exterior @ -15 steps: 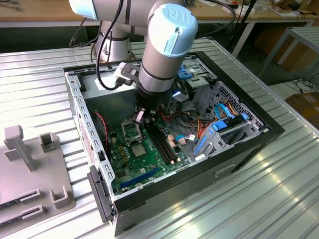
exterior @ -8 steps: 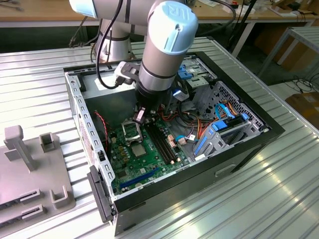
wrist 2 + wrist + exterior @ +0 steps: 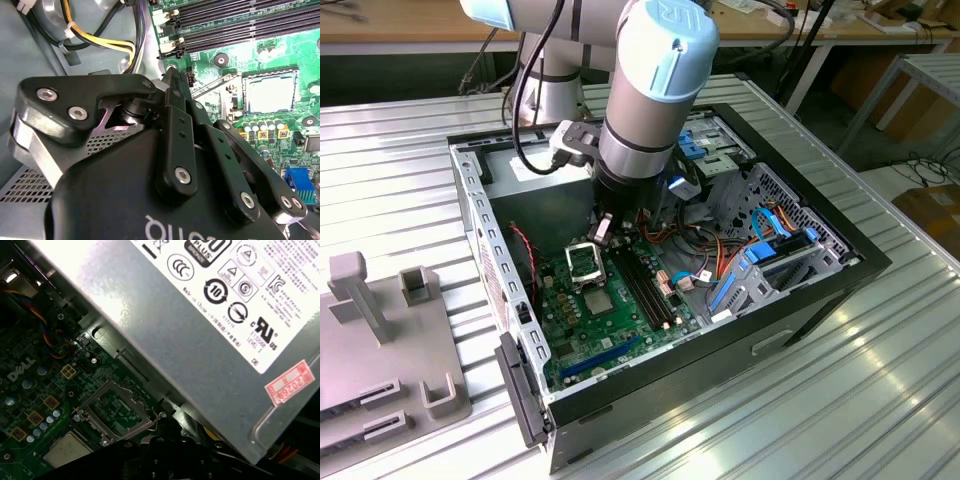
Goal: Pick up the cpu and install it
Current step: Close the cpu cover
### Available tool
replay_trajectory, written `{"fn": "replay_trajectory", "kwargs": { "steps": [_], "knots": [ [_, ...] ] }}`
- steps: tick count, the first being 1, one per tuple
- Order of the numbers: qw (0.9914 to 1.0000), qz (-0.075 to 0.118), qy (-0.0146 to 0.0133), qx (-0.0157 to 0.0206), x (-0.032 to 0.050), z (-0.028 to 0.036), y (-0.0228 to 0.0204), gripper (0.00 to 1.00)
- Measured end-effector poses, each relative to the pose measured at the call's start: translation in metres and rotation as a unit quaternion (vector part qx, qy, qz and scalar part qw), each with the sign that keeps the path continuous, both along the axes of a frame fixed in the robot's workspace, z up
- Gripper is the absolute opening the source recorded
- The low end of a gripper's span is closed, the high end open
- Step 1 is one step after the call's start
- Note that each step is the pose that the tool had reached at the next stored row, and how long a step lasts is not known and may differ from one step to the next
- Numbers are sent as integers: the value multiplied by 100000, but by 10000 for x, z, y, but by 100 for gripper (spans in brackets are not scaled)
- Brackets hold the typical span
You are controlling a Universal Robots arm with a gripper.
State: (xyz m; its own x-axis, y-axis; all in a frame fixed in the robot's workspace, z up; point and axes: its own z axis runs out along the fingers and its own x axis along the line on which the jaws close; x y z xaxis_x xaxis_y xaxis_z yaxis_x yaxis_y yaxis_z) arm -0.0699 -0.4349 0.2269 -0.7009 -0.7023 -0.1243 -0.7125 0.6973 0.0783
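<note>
The jaws hang low inside an open computer case (image 3: 782, 330), at the end of the robot arm (image 3: 650, 90). They are closed.

Directly beneath them in the exterior view sits the silver-framed CPU socket (image 3: 582, 262) on the green motherboard (image 3: 620, 345). In the first wrist view the socket's metal frame shows open.

The cpu (image 3: 597, 299) is not in the jaws. It lies flat in the socket, just beside the raised metal frame, on the side away from the power supply (image 3: 535, 165). Both wrist views show its dull grey top (image 3: 270, 92) (image 3: 67, 450).

The long black memory slots (image 3: 645, 285) run alongside the socket and the cpu, near the jaws. The grey power supply (image 3: 200, 340) stands just behind the jaws, with bundled wires (image 3: 100, 45) next to it. Farther out, blue drive brackets (image 3: 750, 270) fill the far end of the case.

The case rests on a ribbed metal worktop (image 3: 400, 170). A grey fixture plate (image 3: 380, 350) lies well apart from the jaws, at the exterior view's left.
</note>
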Motion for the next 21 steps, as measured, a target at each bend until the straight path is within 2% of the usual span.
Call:
{"fn": "replay_trajectory", "kwargs": {
  "steps": [3, 9, 14, 21],
  "knots": [
    [100000, 17, -8, -154, 0, 22, 1, 11],
    [99998, 62, -7, -704, -7, 55, 1, 11],
    [99990, 122, -4, -1438, -20, 81, 0, 11],
    [99980, 203, -7, -2007, -29, 113, 1, 11]
  ]
}}
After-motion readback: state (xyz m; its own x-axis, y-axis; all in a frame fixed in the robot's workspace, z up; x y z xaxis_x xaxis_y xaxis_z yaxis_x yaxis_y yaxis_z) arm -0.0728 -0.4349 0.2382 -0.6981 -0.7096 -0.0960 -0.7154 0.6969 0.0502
